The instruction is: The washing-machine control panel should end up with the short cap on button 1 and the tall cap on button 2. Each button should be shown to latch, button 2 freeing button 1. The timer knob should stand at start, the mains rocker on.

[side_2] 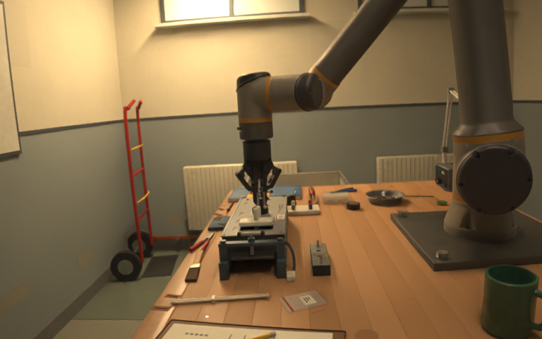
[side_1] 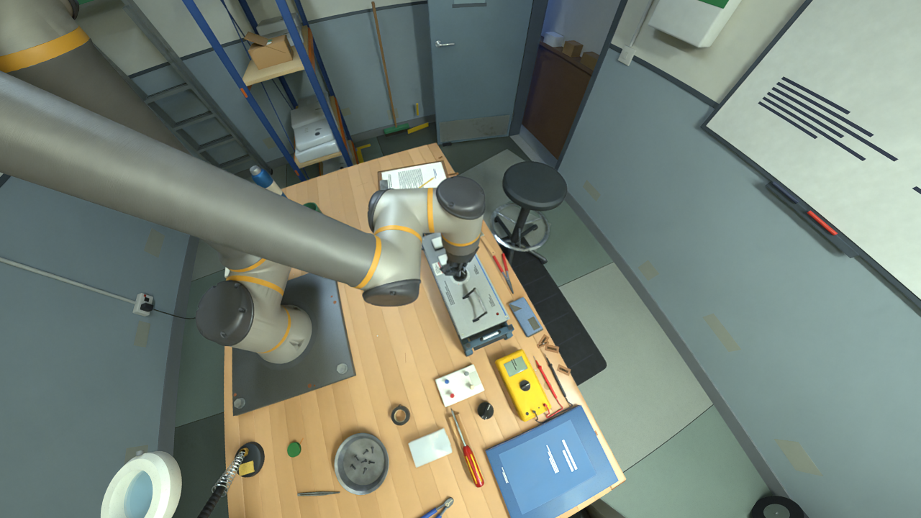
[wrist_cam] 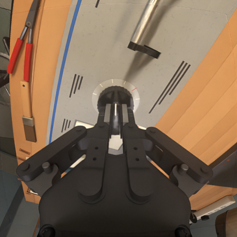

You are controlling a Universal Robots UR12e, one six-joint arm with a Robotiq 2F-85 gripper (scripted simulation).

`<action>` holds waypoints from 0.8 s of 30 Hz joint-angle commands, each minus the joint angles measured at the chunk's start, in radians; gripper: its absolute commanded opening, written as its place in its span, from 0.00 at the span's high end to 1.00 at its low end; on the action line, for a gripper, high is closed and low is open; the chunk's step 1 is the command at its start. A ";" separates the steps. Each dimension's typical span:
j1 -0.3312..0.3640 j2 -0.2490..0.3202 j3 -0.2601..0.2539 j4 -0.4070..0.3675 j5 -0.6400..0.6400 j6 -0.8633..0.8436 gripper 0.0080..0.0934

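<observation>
The grey control panel (side_1: 469,293) sits on a blue stand at the bench's right edge. I hold its dark ribbed timer knob (wrist_cam: 115,97) in my closed gripper (wrist_cam: 115,110), which points straight down on it. The knob's white pointer line lies between my fingers. A white dial ring with tick marks and one red tick (wrist_cam: 134,89) surrounds the knob. A metal lever (wrist_cam: 145,27) on a black base stands further along the panel. From the second side camera my gripper (side_2: 260,206) stands behind a small upright cap (side_2: 256,212) on the panel's near end. The buttons and rocker are hidden.
A metal dish of screws (side_1: 360,462) lies near the bench end. Red-handled pliers (wrist_cam: 19,49) and a brush (wrist_cam: 27,110) lie right of the panel. A yellow multimeter (side_1: 522,384), a blue folder (side_1: 547,462) and a small white switch box (side_1: 459,384) lie beyond. A green mug (side_2: 509,300) stands near the base plate.
</observation>
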 commanded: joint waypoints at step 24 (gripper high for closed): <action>0.000 -0.001 -0.001 0.000 0.000 0.359 1.00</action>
